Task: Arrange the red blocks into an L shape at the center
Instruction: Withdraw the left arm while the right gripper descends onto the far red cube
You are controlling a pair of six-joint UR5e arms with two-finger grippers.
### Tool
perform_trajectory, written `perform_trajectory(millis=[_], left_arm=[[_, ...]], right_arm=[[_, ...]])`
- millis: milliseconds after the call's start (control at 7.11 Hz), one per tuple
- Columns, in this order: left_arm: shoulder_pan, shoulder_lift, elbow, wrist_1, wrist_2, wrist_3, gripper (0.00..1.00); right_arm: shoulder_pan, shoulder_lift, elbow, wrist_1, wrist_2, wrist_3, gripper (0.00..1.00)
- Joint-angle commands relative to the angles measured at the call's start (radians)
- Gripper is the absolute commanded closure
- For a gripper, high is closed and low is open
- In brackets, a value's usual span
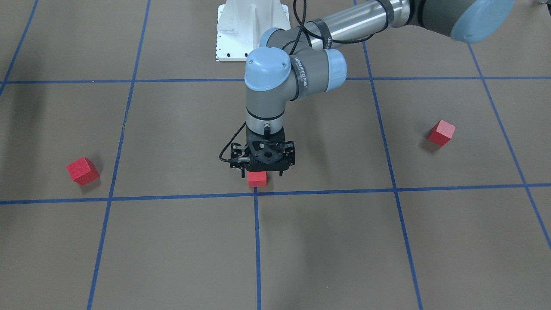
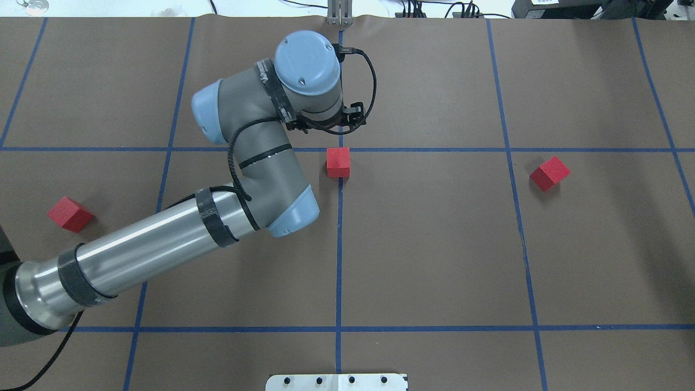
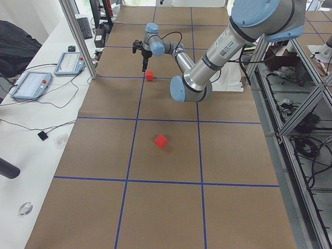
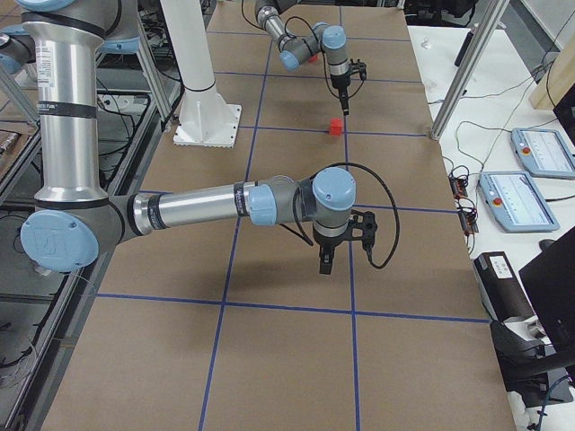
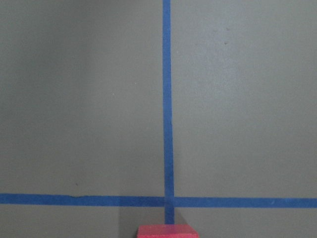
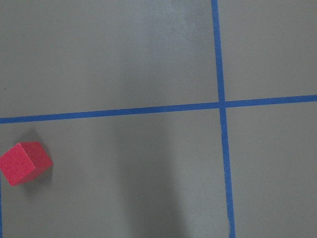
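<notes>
Brown covering (image 1: 275, 258) spans the table, divided into large squares by blue tape lines (image 1: 257, 249). A white base plate (image 1: 252, 30) sits at 12 o'clock in the front-facing view. A white bench (image 3: 21, 155) runs along the 12 o'clock edge of the overhead view and carries teach pendants (image 3: 32, 84).

The three red blocks are matte cubes with plain faces.
- Centre block (image 2: 338, 163): square to the grid, just at 6 o'clock of the central tape crossing in the overhead view, touching the vertical line.
- Left block (image 2: 70, 213): well apart at 9 o'clock, rotated.
- Right block (image 2: 549, 174): well apart at 3 o'clock, rotated.

Left gripper (image 1: 261, 174) hovers above the centre block, jaws apart, clear of it. Right gripper (image 4: 325, 265) hangs over the covering; its jaw state cannot be told.
</notes>
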Motion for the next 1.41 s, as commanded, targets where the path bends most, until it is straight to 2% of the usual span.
perform_trajectory(millis=[0,141,281,562,703,844,1125,1266], left_arm=[[-0.122,0.086,-0.14,0.084,-0.125,0.029,0.01],[-0.18,0.196,-0.244,0.085,-0.165,0.108,0.01],[-0.255,0.329,-0.344,0.085,-0.211,0.23,0.01],[-0.395,0.463,-0.386,0.078,-0.303,0.431,0.01],[-0.417,0.485,-0.389,0.077,-0.313,0.47,0.01],[-0.42,0.487,-0.39,0.077,-0.313,0.472,0.01],[-0.419,0.499,-0.388,0.072,-0.311,0.472,0.01],[-0.417,0.499,-0.388,0.072,-0.311,0.472,0.01]], right_arm=[[-0.112,0.024,0.035,0.125,0.011,0.005,0.01],[-0.19,0.024,0.028,0.234,-0.013,0.005,0.01],[-0.269,0.036,0.026,0.259,-0.047,0.005,0.01],[-0.38,0.068,0.016,0.263,-0.139,0.005,0.01],[-0.419,0.097,-0.001,0.263,-0.198,-0.001,0.01],[-0.457,0.131,-0.027,0.267,-0.214,-0.003,0.01],[-0.5,0.159,-0.072,0.273,-0.216,0.002,0.01],[-0.509,0.206,-0.127,0.273,-0.216,0.005,0.01]])
